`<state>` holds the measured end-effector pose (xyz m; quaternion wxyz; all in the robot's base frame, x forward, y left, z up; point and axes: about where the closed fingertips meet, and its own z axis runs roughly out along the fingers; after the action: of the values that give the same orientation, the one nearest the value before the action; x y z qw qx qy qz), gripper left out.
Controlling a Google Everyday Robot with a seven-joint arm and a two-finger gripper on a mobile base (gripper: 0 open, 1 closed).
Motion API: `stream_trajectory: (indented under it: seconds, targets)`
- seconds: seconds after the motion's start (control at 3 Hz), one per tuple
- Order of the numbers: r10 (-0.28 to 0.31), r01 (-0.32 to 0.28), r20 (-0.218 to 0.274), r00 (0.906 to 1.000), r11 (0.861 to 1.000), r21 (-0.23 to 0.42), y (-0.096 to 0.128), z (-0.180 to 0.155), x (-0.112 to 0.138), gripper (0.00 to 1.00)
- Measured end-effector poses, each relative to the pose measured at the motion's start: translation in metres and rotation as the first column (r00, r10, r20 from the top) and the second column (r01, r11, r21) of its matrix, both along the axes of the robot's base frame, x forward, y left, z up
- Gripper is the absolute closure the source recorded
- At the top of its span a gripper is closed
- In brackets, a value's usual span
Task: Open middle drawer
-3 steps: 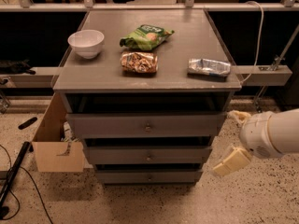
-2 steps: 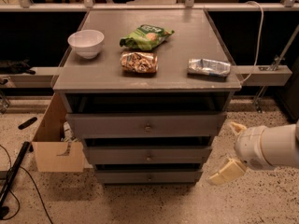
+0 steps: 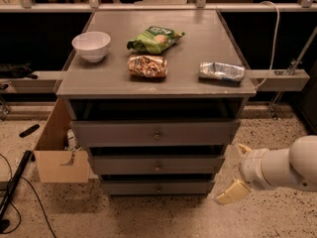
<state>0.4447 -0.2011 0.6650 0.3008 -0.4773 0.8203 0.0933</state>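
Note:
The middle drawer (image 3: pixel 157 164) is the grey front of mid height among three in the grey cabinet, with a small round knob (image 3: pixel 157 168) at its centre. Its front sits a little behind the top drawer (image 3: pixel 154 132) and shows a dark open gap above it. My gripper (image 3: pixel 237 171) is to the right of the cabinet, level with the middle and bottom drawers, apart from them. Its cream fingers (image 3: pixel 232 192) are spread open and hold nothing.
On the cabinet top stand a white bowl (image 3: pixel 91 45), a green chip bag (image 3: pixel 155 38), a brown snack bag (image 3: pixel 147 66) and a silver packet (image 3: pixel 222 71). A cardboard box (image 3: pixel 56 151) leans by the left side. Cables (image 3: pixel 15 182) lie on the speckled floor at left.
My gripper and arm have moved down and slightly left along the cabinet's right side. The drawers have not moved.

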Motion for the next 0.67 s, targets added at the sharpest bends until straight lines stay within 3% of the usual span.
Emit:
stream_trajectory:
  seconds: [0.33,0.67]
  targets:
    - [0.025,-0.025,-0.037,0.9990,1.000,-0.005,0.013,-0.026,0.011,0.00]
    - [0.075,-0.075,-0.092,0.9930,0.997,-0.003,0.045,-0.052,0.023,0.00]
